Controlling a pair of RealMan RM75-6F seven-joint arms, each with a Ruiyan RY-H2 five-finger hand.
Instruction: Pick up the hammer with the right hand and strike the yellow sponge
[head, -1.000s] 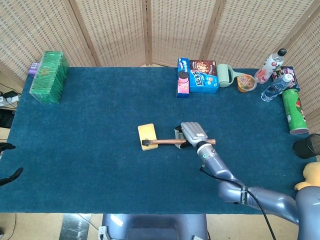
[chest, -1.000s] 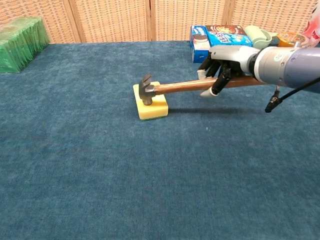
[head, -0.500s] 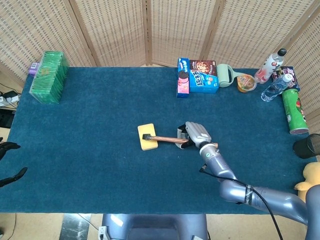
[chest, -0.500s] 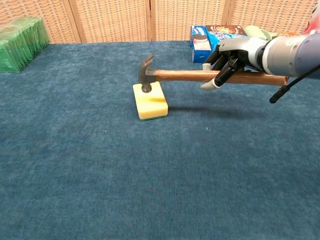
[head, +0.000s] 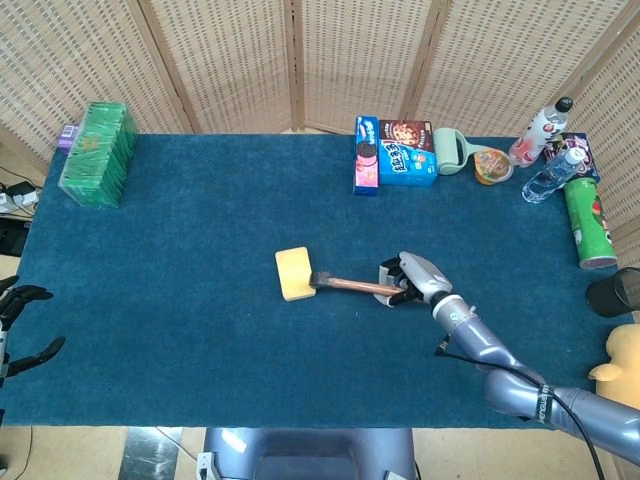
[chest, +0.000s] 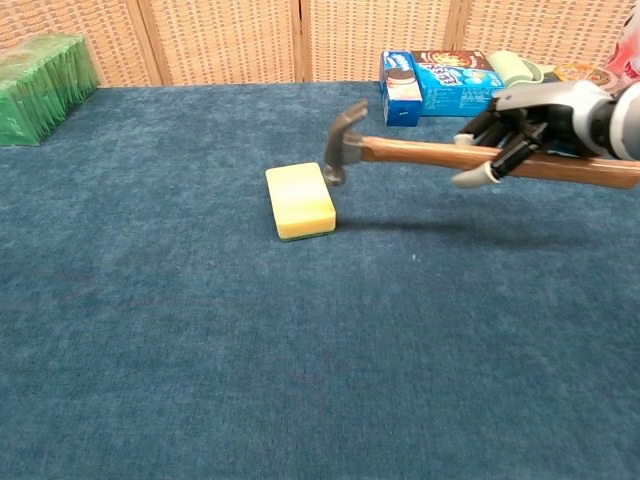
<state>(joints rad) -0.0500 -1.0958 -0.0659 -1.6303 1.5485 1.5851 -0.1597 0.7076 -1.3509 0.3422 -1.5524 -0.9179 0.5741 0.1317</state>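
The yellow sponge (head: 294, 273) (chest: 299, 199) lies flat near the middle of the blue table. My right hand (head: 413, 277) (chest: 520, 125) grips the wooden handle of the hammer (head: 349, 285) (chest: 420, 151), which is held in the air. Its dark metal head hangs just right of the sponge, clear of it. My left hand (head: 22, 326) shows only at the far left edge of the head view, off the table, with fingers spread and nothing in them.
Snack boxes (head: 394, 153) (chest: 440, 79) stand at the back right with a pale green mug (head: 453, 151), a cup, bottles (head: 551, 172) and a green can (head: 588, 222). A green pack stack (head: 98, 153) sits back left. A black cup (head: 615, 293) stands at the right edge.
The hammer head was resting on the sponge, then lifted off it. My right hand has since drawn the hammer to the right, so the head now hangs beside the sponge.
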